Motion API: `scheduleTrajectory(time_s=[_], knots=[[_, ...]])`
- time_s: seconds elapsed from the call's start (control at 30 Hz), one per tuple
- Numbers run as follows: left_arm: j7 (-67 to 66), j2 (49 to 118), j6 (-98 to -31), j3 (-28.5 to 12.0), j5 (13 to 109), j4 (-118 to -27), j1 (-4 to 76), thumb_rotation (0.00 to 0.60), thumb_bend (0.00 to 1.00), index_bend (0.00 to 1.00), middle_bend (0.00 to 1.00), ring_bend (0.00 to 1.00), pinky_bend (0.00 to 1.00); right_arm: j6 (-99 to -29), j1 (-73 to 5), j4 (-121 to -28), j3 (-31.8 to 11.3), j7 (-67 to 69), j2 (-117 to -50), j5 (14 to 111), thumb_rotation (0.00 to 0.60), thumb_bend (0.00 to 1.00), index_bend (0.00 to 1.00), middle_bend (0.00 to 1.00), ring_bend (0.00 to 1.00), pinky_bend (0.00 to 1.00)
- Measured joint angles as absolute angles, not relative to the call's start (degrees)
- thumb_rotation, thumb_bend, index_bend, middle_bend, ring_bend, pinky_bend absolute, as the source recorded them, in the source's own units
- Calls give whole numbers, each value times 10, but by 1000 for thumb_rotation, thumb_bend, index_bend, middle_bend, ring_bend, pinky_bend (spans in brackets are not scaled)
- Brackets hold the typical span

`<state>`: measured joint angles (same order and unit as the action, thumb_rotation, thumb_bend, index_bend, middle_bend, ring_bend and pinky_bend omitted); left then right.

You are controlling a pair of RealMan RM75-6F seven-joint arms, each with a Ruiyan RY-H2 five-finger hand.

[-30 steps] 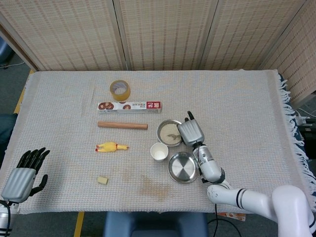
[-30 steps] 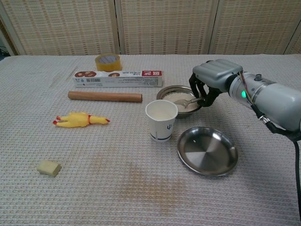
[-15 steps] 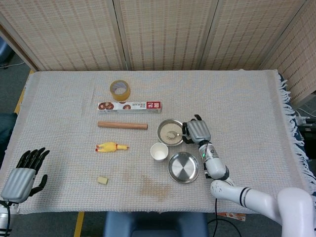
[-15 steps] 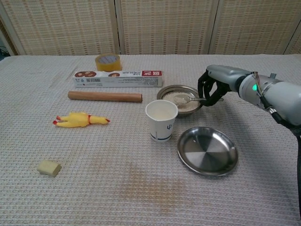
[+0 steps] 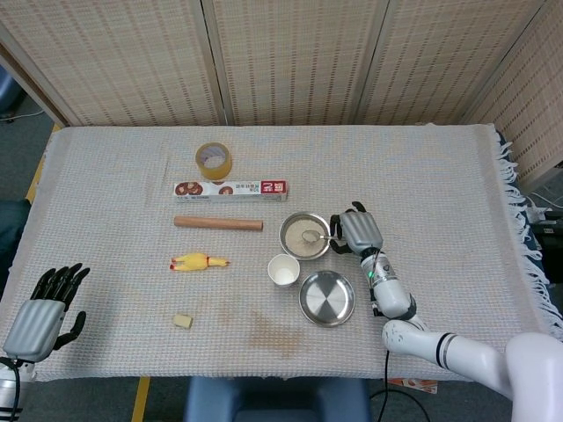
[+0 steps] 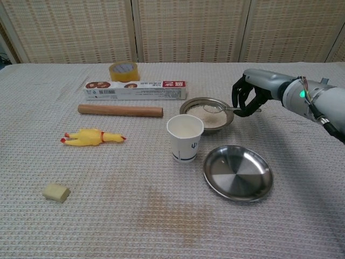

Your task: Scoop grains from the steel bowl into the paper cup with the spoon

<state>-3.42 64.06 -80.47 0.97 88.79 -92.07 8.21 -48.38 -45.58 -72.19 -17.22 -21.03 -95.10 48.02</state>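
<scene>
Bright even light, soft shadows, both views sharp.

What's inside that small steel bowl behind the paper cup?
The steel bowl holds pale grains. Above them, the spoon in the right hand carries some. The paper cup hides the bowl's near rim.

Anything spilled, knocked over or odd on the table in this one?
No spill shows. The paper cup stands upright, and the right hand holds the spoon level over the grain-filled steel bowl. The one oddity is a faint brownish stain on the tablecloth, nearer than the cup.
</scene>
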Motion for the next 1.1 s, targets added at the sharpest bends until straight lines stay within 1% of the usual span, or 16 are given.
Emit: scheduleTrajectory(time_s=[0.27, 0.67, 0.83, 1.1], knots=[[-32, 640, -805, 10, 889, -921, 82, 600, 504, 0, 0, 0, 18, -478, -457, -752, -176, -194, -938, 471, 600, 305, 896, 595, 293, 95], [-33, 640, -807, 10, 890, -922, 81, 600, 504, 0, 0, 0, 18, -464, -458, -866, -183, -160, -884, 456, 600, 306, 895, 595, 293, 95], [-35, 640, -806, 10, 890, -923, 81, 600, 503, 0, 0, 0, 18, -468, -463, -905, -168, -167, -866, 457, 600, 306, 894, 595, 293, 95], [-32, 639, -808, 10, 891, -923, 81, 600, 503, 0, 0, 0, 18, -501, -475, -919, -133, -224, -866, 472, 600, 306, 891, 595, 293, 95]])
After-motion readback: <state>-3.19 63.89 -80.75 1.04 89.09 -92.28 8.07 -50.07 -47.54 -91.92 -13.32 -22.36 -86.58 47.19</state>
